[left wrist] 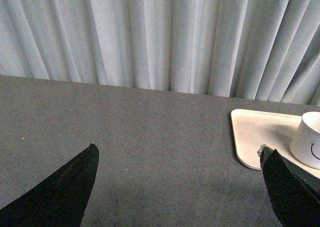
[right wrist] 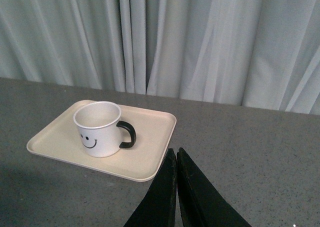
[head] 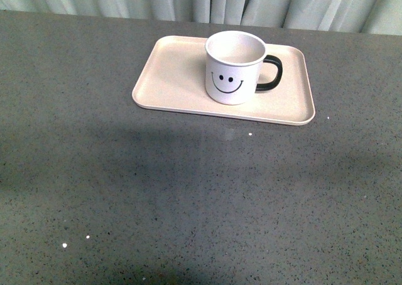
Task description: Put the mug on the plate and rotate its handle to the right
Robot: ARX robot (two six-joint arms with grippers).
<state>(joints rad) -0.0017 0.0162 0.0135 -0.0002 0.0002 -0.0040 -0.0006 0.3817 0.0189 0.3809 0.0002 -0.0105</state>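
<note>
We see the mug upright on the plate upper centre, handle pointing right; rigid, glossy, breakable, best gripped by its rim; left gripper spread wide, right gripper closed empty.

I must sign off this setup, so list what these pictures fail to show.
- Mug, left wrist view: cut by the picture edge; handle unseen there.
- Plate, same view: far part beyond the edge, near corner behind a finger.
- Mug's inside bottom: hidden by its own wall in the front view.
- Both arms: outside the front view.
</note>
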